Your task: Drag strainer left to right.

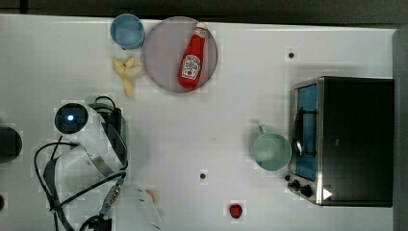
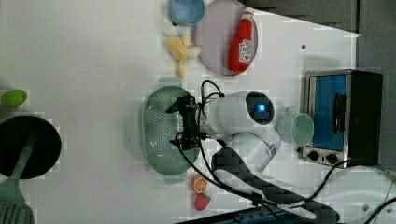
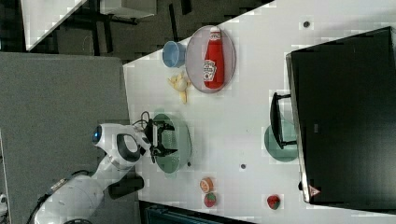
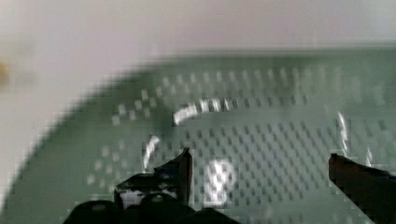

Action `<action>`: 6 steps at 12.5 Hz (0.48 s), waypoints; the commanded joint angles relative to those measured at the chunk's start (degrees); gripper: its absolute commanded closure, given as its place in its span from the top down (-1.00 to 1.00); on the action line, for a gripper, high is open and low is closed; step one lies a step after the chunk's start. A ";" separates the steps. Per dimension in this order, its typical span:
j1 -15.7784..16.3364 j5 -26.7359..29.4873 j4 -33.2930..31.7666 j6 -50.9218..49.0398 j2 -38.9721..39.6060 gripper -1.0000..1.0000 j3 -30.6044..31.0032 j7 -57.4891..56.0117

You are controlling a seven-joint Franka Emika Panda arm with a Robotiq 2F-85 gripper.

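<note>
One green strainer (image 2: pixel 161 128) sits on the white table (image 2: pixel 84 56), and one open gripper (image 2: pixel 183 122) hangs over it, holding nothing. There are also one green mug (image 2: pixel 296 128), one ketchup bottle (image 2: pixel 241 43) and two strawberries (image 3: pixel 210 199).

Strainer (image 2: pixel 161 128), centre of left view: pale green plastic, perforated, glossy w/ highlights. Ketchup bottle (image 1: pixel 193 58), upper centre of top view: shiny red plastic, paper-like label. Toaster oven (image 1: pixel 344 139), right: brushed metal front, matt black casing. Table (image 1: pixel 231 125): smooth white, matt. Arm shell (image 2: pixel 243 114): glossy white plastic.
</note>
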 commanded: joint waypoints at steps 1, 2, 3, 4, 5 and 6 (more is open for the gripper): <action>2.05 -1.63 0.35 1.59 -1.13 1.00 -0.84 2.61; 2.30 -1.71 0.20 1.54 -1.12 1.00 -1.32 2.62; 2.34 -1.87 -0.06 1.54 -1.14 1.00 -1.80 2.62; 2.33 -1.91 -0.35 1.71 -1.13 1.00 -2.43 2.57; 2.26 -1.94 -0.45 1.72 -1.20 1.00 -2.96 2.56; 2.22 -1.93 -0.57 1.70 -1.40 1.00 -3.50 2.54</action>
